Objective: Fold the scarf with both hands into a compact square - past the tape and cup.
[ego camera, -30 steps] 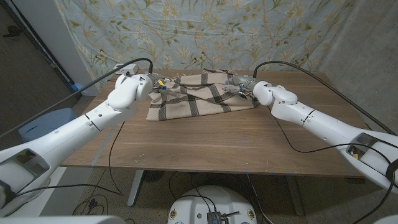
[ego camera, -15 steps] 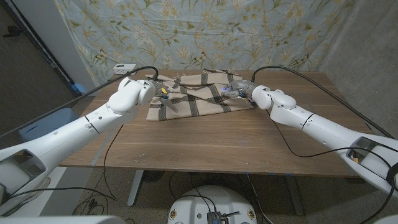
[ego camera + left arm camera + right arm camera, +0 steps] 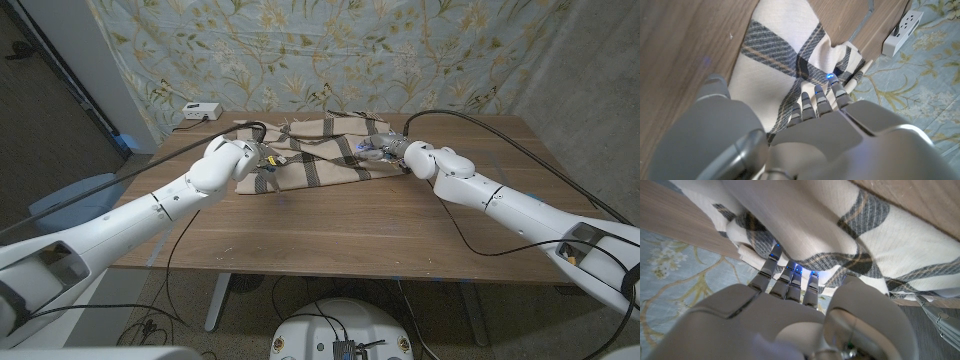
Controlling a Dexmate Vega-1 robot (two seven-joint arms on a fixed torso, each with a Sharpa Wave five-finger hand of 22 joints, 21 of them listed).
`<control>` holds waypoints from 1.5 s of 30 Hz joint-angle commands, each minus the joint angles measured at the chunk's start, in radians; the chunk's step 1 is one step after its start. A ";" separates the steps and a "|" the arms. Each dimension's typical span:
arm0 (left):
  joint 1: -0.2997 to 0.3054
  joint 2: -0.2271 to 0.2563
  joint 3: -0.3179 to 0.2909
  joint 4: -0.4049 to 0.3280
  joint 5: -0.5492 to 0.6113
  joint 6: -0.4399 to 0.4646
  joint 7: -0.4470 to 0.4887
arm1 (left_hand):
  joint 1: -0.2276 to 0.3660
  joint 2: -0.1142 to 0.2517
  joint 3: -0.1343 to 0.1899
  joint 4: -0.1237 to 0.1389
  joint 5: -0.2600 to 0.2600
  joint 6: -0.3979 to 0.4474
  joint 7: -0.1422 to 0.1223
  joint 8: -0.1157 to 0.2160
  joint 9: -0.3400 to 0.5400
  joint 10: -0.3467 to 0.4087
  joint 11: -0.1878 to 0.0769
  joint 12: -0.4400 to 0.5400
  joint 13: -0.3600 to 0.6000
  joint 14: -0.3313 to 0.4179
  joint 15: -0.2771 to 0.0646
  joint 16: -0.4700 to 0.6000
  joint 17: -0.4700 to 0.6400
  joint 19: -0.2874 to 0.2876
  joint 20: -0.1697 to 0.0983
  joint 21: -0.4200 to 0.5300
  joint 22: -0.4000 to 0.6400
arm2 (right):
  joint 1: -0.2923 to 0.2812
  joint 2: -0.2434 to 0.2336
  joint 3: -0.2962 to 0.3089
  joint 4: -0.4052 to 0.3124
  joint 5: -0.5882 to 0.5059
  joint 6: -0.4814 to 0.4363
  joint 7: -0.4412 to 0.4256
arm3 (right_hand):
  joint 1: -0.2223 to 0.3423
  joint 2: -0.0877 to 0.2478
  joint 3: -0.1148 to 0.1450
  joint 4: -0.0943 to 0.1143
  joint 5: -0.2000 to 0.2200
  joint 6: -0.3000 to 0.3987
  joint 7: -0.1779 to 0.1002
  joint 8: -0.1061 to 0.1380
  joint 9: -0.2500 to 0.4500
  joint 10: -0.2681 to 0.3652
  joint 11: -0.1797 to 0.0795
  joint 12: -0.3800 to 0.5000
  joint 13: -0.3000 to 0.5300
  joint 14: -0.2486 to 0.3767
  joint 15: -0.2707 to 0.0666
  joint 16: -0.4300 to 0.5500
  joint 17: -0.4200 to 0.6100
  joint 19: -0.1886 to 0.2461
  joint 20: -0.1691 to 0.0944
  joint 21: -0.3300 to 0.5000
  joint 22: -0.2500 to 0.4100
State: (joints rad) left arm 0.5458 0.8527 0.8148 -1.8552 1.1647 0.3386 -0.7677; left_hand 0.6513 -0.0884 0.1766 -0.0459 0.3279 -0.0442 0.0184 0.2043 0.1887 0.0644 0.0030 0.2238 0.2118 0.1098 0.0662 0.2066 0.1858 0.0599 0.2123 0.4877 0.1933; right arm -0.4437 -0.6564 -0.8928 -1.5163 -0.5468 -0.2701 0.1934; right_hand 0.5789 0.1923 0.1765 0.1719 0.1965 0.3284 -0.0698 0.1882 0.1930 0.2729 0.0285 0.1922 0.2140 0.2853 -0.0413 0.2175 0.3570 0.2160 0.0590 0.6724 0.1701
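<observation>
**Scarf: soft, limp, grab by edges**

The scarf [image 3: 315, 150] lies at the far middle of the table [image 3: 330, 225], cream with dark plaid stripes, already partly bunched and creased. Judgement: light, floppy cloth, no stiffness; it will sag and slide on the wood, so a fold only holds if both ends lift together. Best holds are the outer edges or corners, one per side, not the middle.

The left hand [image 3: 262, 158] is on the scarf's left end; in the left wrist view its fingers [image 3: 816, 100] lie straight, close together over the cloth, no clear pinch. The right hand [image 3: 385, 150] is at the right end; its fingers [image 3: 786, 275] reach into a raised fold, thumb beside. Whether either actually grips: can't tell.

A white power strip [image 3: 196, 111] sits at the far left corner, well apart.
</observation>
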 commanded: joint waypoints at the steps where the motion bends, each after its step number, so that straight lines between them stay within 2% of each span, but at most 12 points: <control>1: 0.002 -0.047 0.042 0.083 0.110 -0.045 0.057 | 0.031 0.014 0.009 -0.015 0.009 0.008 0.000 0.005 0.002 0.013 0.000 0.011 0.004 0.021 -0.003 0.007 0.003 0.017 -0.001 0.006 0.001 | 0.004 0.007 0.001 0.030 0.013 0.017 -0.007 | -0.010 -0.001 0.009 0.000 0.007 0.000 0.003 0.006 0.003 -0.001 -0.003 0.006 -0.001 0.001 -0.012 0.003 0.002 0.001 -0.001 -0.006 0.001; 8: -0.003 -0.072 0.066 0.129 0.145 -0.062 0.081 | 0.108 0.046 0.039 -0.052 0.019 0.010 0.008 0.002 0.001 0.013 -0.007 0.016 0.004 0.040 -0.024 0.005 0.001 0.060 -0.003 0.014 0.001 | 0.006 0.008 0.003 0.044 0.020 0.026 -0.016 | -0.014 0.000 0.013 -0.002 0.008 0.002 0.004 0.007 0.003 0.001 -0.004 0.007 -0.001 0.003 -0.012 0.004 0.000 0.002 -0.001 -0.009 0.001; 10: -0.005 -0.077 0.077 0.139 0.165 -0.066 0.084 | 0.218 0.101 0.092 -0.103 0.006 0.020 0.007 0.000 0.002 0.017 -0.007 0.022 0.002 0.059 -0.034 -0.001 -0.001 0.091 -0.001 0.017 0.001 | 0.007 0.009 0.003 0.048 0.023 0.028 -0.017 | -0.014 0.000 0.014 -0.002 0.008 0.003 0.004 0.007 0.003 0.002 -0.004 0.008 -0.001 0.003 -0.013 0.004 0.000 0.002 -0.001 -0.009 0.001; 12: -0.004 -0.082 0.084 0.149 0.185 -0.063 0.098 | 0.284 0.125 0.121 -0.125 -0.014 0.024 0.013 -0.003 0.002 0.023 -0.015 0.027 0.002 0.077 -0.052 -0.002 -0.003 0.117 -0.005 0.022 0.002 | 0.007 0.008 0.002 0.051 0.024 0.031 -0.018 | -0.015 0.000 0.015 -0.003 0.008 0.004 0.004 0.008 0.002 0.003 -0.003 0.008 -0.001 0.003 -0.014 0.004 -0.001 0.003 -0.001 -0.010 0.001; 14: 0.005 -0.086 0.090 0.159 0.215 -0.046 0.133 | 0.424 0.178 0.190 -0.144 -0.064 0.047 0.015 0.001 0.003 0.051 -0.023 0.038 0.001 0.112 -0.078 -0.001 -0.004 0.158 -0.031 0.037 0.004 | 0.006 0.007 0.003 0.053 0.027 0.036 -0.019 | -0.016 0.000 0.017 -0.004 0.009 0.004 0.004 0.008 0.002 0.003 -0.004 0.008 -0.001 0.004 -0.014 0.004 -0.001 0.003 -0.001 -0.011 0.001; 20: 0.015 -0.097 0.092 0.187 0.233 -0.029 0.186 | 0.605 0.235 0.291 -0.147 -0.086 0.117 0.013 0.014 0.004 0.126 -0.035 0.052 0.001 0.184 -0.117 0.009 -0.003 0.192 -0.056 0.069 0.013 | 0.005 0.004 0.003 0.053 0.025 0.036 -0.024 | -0.018 -0.001 0.021 -0.005 0.009 0.007 0.005 0.009 0.002 0.004 -0.003 0.009 -0.002 0.006 -0.013 0.005 -0.003 0.004 -0.001 -0.013 0.001; 26: 0.022 -0.110 0.104 0.229 0.266 -0.005 0.277 | 0.798 0.266 0.415 -0.152 -0.067 0.193 -0.014 0.023 0.005 0.206 -0.079 0.068 0.000 0.263 -0.171 0.015 0.002 0.202 -0.086 0.142 0.049 | 0.010 0.003 -0.002 0.054 0.020 0.041 -0.019 | -0.017 0.000 0.030 -0.011 0.011 0.008 0.005 0.009 0.002 0.003 -0.005 0.009 -0.002 0.002 -0.013 0.003 -0.006 0.005 -0.002 -0.017 0.001; 29: 0.024 -0.110 0.110 0.255 0.278 0.003 0.353 | 0.935 0.261 0.480 -0.149 -0.041 0.333 -0.046 0.049 0.007 0.354 -0.135 0.110 -0.003 0.469 -0.285 0.060 0.011 0.267 -0.140 0.312 0.123 | 0.017 0.007 -0.010 0.058 0.013 0.042 -0.010 | -0.018 -0.001 0.035 -0.013 0.011 0.013 0.004 0.010 0.001 -0.003 -0.002 0.007 -0.002 -0.007 -0.015 0.000 -0.008 0.002 -0.005 -0.021 0.001; 31: 0.015 -0.101 0.126 0.278 0.317 0.000 0.425 | 1.003 0.240 0.486 -0.149 -0.022 0.458 -0.066 0.066 0.008 0.445 -0.172 0.127 -0.005 0.577 -0.291 0.070 0.019 0.276 -0.166 0.474 0.194 | 0.024 0.013 -0.018 0.066 0.008 0.044 0.000 | -0.020 -0.003 0.039 -0.014 0.011 0.020 0.002 0.012 0.001 -0.009 -0.005 0.005 -0.002 -0.018 -0.011 -0.004 -0.010 -0.003 -0.007 -0.026 0.001; 36: -0.019 -0.073 0.153 0.299 0.401 -0.023 0.520 | 1.057 0.186 0.455 -0.147 0.022 0.783 -0.118 0.128 0.019 0.645 -0.166 0.159 0.006 0.721 -0.288 0.101 0.046 0.236 -0.188 0.746 0.254 | 0.042 0.020 -0.041 0.077 -0.009 0.046 0.035 | -0.053 -0.008 0.039 -0.005 0.009 0.079 -0.004 0.030 0.001 0.000 -0.008 0.011 -0.003 -0.024 -0.009 -0.001 -0.013 -0.007 -0.007 -0.040 0.002; 40: -0.055 -0.052 0.161 0.301 0.445 -0.060 0.562 | 1.059 0.170 0.452 -0.144 0.051 0.937 -0.144 0.158 0.021 0.742 -0.150 0.182 0.034 0.788 -0.286 0.137 0.077 0.213 -0.207 0.823 0.226 | 0.052 0.026 -0.056 0.088 -0.019 0.054 0.058 | -0.122 -0.007 0.040 0.005 0.009 0.192 -0.005 0.053 -0.002 0.060 -0.020 0.029 -0.007 -0.008 -0.012 0.010 -0.020 -0.003 -0.004 -0.059 0.003; 45: -0.102 -0.027 0.168 0.301 0.494 -0.119 0.639 | 1.066 0.155 0.449 -0.145 0.084 1.140 -0.140 0.203 0.027 0.872 -0.148 0.223 0.096 0.845 -0.286 0.198 0.167 0.170 -0.225 0.913 0.165 | 0.063 0.026 -0.086 0.094 -0.054 0.066 0.084 | -0.159 -0.007 0.045 0.004 0.010 0.246 0.014 0.057 -0.005 0.128 -0.022 0.047 -0.010 0.021 -0.017 0.020 -0.029 0.020 -0.005 -0.064 0.003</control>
State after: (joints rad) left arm 0.5195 0.7844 0.9590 -1.5764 1.5184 0.3090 -0.3300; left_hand 1.7141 0.0784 0.6322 -0.1903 0.3979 1.0037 -0.1238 0.3813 0.2095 0.8851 -0.1499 0.4285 0.2770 0.9238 -0.1267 0.3755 0.3106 0.2462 -0.0066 1.3256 0.3824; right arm -0.4105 -0.6401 -0.9234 -1.4439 -0.5551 -0.2209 0.2263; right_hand 0.4330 0.1840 0.2147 0.1721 0.2042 0.5531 -0.0607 0.2385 0.1861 0.3761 0.0050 0.2296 0.2041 0.2919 -0.0393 0.2262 0.3291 0.2220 0.0535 0.6101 0.1700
